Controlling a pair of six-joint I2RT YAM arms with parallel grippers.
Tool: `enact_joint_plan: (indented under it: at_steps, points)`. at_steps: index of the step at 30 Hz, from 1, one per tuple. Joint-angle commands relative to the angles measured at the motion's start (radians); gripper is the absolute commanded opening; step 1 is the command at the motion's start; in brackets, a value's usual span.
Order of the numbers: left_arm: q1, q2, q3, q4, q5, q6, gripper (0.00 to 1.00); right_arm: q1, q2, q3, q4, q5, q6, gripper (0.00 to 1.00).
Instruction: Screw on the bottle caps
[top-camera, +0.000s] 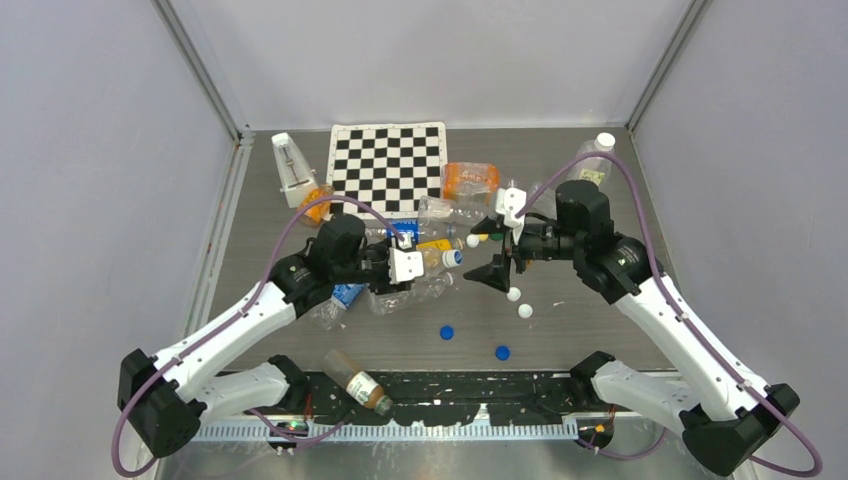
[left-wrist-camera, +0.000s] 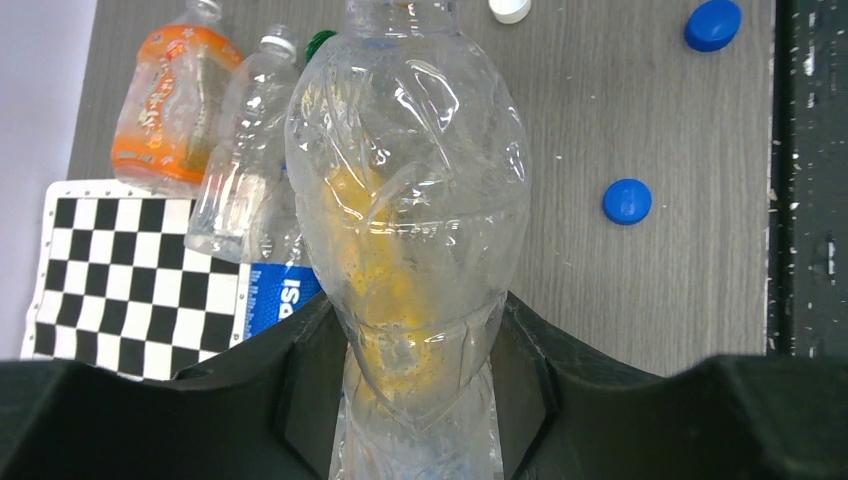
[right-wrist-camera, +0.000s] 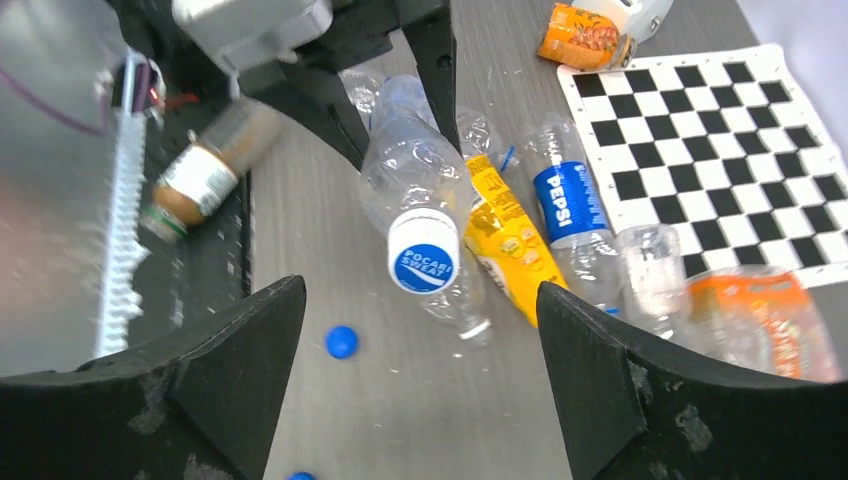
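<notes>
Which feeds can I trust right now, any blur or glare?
Top external: sharp, evenly lit, soft shadows only. Left wrist: sharp, but glare streaks on the clear bottle in the left end effector. Right wrist: left edge smeared, the brown bottle blurred; the Pocari Sweat cap reads clearly.

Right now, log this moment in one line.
left gripper shut on clear bottle | right gripper open, empty | Pocari Sweat cap on bottle neck | blue caps lying loose
</notes>
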Motion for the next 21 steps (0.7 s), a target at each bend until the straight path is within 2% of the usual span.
enact_joint_plan:
  at_steps: [1,9,21]
  points:
    - [0.003,0.012,0.052,-0.001,0.095,0.005,0.00,0.000,0.036,0.055,-0.094,-0.066,-0.416,0.89]
    - [0.003,0.017,0.062,-0.012,0.117,0.006,0.00,0.011,0.089,0.083,-0.078,-0.125,-0.448,0.70]
    - [0.003,0.020,0.069,-0.004,0.128,0.001,0.00,0.041,0.133,0.083,-0.095,-0.125,-0.427,0.57]
